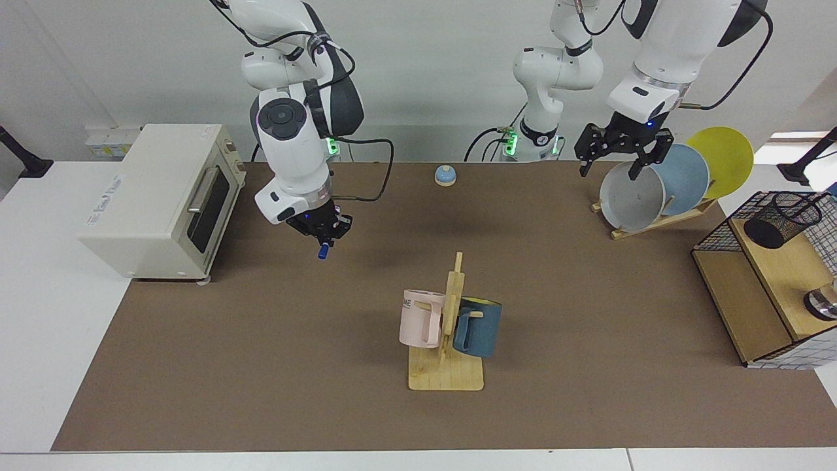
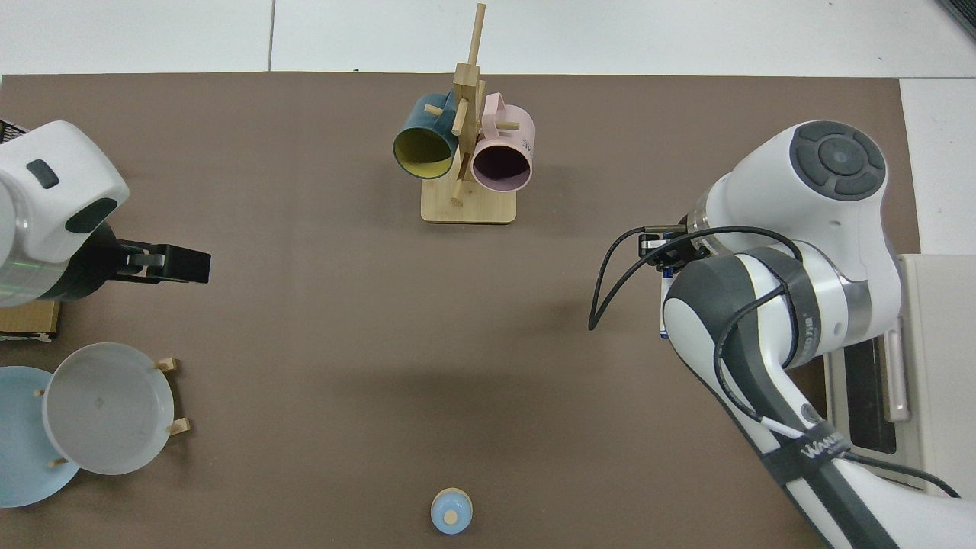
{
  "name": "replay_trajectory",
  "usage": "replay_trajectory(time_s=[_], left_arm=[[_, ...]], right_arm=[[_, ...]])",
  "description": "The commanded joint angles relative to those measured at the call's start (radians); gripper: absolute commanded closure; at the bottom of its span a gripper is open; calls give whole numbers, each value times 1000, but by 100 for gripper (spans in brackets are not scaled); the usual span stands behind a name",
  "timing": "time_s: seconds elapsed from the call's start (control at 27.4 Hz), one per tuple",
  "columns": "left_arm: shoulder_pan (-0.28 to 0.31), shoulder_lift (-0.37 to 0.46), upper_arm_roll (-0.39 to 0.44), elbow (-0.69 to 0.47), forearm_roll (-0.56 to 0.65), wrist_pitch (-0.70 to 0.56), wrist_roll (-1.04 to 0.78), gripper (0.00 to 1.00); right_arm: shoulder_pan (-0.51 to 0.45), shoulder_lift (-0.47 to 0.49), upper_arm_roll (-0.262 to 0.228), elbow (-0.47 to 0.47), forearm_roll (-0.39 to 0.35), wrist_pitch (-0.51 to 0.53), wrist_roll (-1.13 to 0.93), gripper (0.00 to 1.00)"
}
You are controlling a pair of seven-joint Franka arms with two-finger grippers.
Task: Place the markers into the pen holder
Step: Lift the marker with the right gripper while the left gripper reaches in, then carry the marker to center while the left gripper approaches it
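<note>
Blue-tipped, the marker (image 1: 323,250) was held above the mat, clamped in the right gripper (image 1: 325,237) near the toaster oven (image 1: 163,196). The pen holder (image 1: 782,219) was seen empty, well apart on the wire shelf; carrying and dropping remained. The left gripper (image 1: 613,157) waited spread and empty by the plates (image 1: 654,190). The holder was missing from the top view.

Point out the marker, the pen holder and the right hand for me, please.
marker (image 1: 323,252): facing view, on the blue end sticking out below the hand.
pen holder (image 1: 782,220): facing view, on its black mesh wall.
right hand (image 1: 324,234): facing view, midway between the fingertips, shut on the marker.
</note>
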Motion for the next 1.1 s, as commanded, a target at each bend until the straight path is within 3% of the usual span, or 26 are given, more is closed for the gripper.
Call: replay_trajectory(time_s=[0.0, 0.22, 0.37, 0.62, 1.06], left_arm=[[-3, -12, -19, -2, -29, 0, -18, 0], [-3, -18, -69, -11, -52, -8, 23, 0], [-4, -19, -74, -14, -112, -20, 155, 0], [-6, -21, -98, -14, -186, -36, 384, 0], [-8, -32, -229, -14, -240, -39, 594, 0]], right_arm=[[-3, -60, 4, -5, 8, -47, 122, 100], [-1, -103, 11, -5, 137, -84, 234, 100], [11, -123, 27, -5, 174, -106, 333, 100], [43, -123, 45, -5, 321, -112, 480, 100], [124, -108, 48, 61, 378, -93, 716, 100]])
